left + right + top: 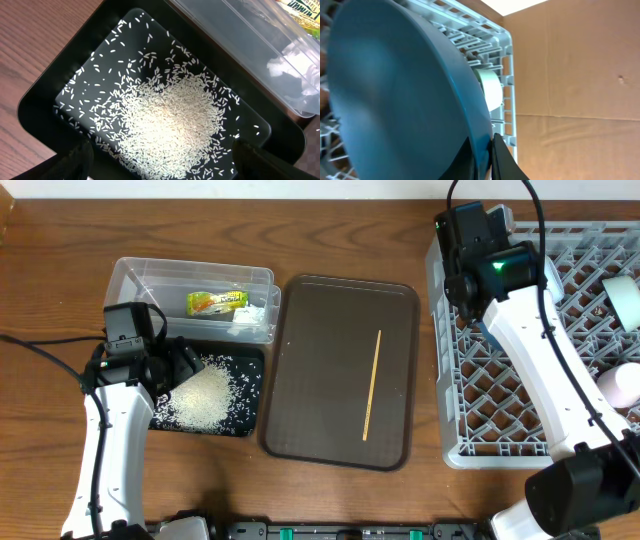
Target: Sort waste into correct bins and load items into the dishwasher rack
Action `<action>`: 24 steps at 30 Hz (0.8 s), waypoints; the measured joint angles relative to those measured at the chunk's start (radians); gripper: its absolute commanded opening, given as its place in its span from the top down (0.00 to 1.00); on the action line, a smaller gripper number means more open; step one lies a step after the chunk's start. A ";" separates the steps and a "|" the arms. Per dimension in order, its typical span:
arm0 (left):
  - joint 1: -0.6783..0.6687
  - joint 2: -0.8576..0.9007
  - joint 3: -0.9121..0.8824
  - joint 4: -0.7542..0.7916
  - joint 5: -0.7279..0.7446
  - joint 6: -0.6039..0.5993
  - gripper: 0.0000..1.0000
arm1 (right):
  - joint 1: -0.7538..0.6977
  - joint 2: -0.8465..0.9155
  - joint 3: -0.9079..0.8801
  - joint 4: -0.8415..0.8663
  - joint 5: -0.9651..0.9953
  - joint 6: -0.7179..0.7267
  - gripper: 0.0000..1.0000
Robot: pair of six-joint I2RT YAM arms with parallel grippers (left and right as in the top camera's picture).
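My left gripper (165,169) is open and empty, low over the black tray (45,107), which holds a heap of loose white rice (172,120). It also shows in the overhead view (182,365). The clear tub (140,275) behind the tray holds the yellow-green wrapper (215,302) and the white tissue (250,317). My right gripper (487,140) is shut on the rim of the dark blue plate (395,90), held on edge over the grey dishwasher rack (480,420). A pale bowl (622,295) and the pink-white cup (625,385) sit in the rack. The wooden stick (372,385) lies on the brown tray.
The brown serving tray (320,380) lies between the black tray and the rack. The rack's rim (507,75) and a pale bowl (489,89) show behind the plate. The right arm (530,350) stretches across the rack's left part.
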 measured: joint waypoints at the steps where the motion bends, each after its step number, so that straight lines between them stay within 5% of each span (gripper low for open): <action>1: 0.000 0.000 0.000 0.000 0.000 0.000 0.09 | 0.000 -0.002 0.004 -0.010 -0.015 0.001 0.94; 20: 0.000 0.000 0.000 0.000 0.000 0.000 0.09 | 0.008 -0.022 0.040 -0.262 -0.232 0.080 0.96; 21: 0.000 0.000 0.000 0.000 0.000 0.000 0.09 | 0.008 -0.022 0.043 -0.276 -0.238 0.080 0.94; 23: 0.000 0.000 0.000 0.000 0.000 0.000 0.09 | 0.008 -0.023 0.045 -0.297 -0.246 0.085 0.63; 24: 0.000 0.000 0.000 0.000 0.000 0.000 0.09 | 0.008 -0.024 0.047 -0.303 -0.279 0.085 0.59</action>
